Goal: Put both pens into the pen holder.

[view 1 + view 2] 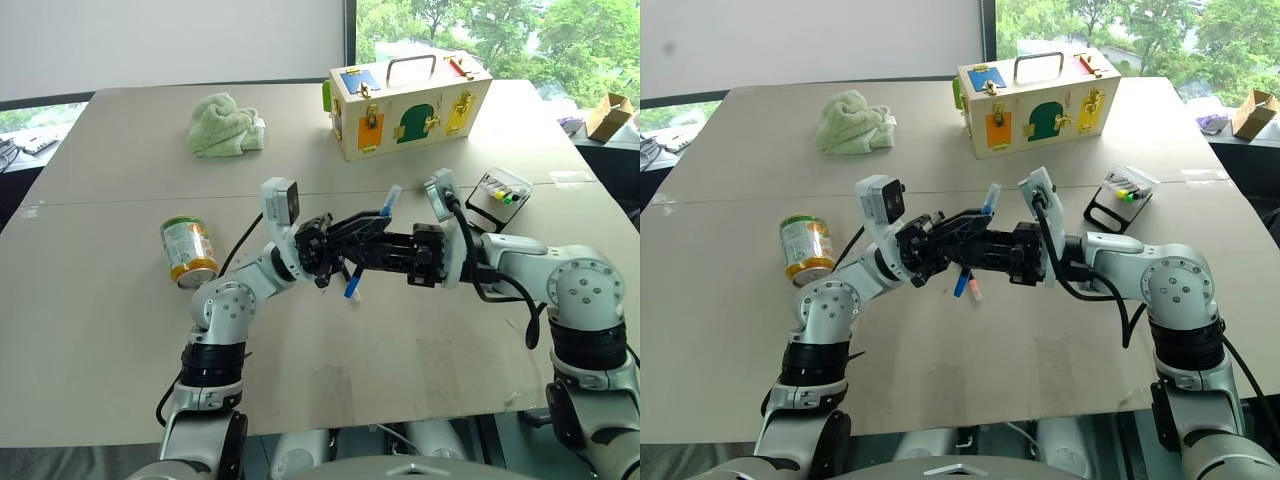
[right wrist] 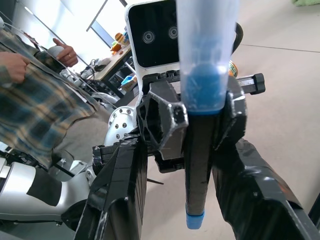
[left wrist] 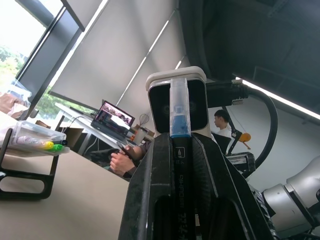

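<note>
Both grippers meet above the table [image 1: 420, 360], mid-front. Left gripper [image 1: 335, 240] clamped tight on the blue-ended pen [image 1: 372, 238], held tilted, clear cap up, blue tip down. Right gripper [image 1: 372, 248] fingers straddle the same pen, partly spread; can't tell if they press it. Orange-capped pen [image 1: 975, 292] pokes out just under the grippers, mostly hidden. Can [image 1: 188, 252] left. Pen holder [image 1: 499, 192] right, well apart from the pens. Farther back: green cloth [image 1: 225, 125], wooden latch box [image 1: 407, 103].

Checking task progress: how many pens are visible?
2. The blue-ended pen is held between both grippers; the orange-capped pen lies on the table beneath them, largely hidden.
</note>
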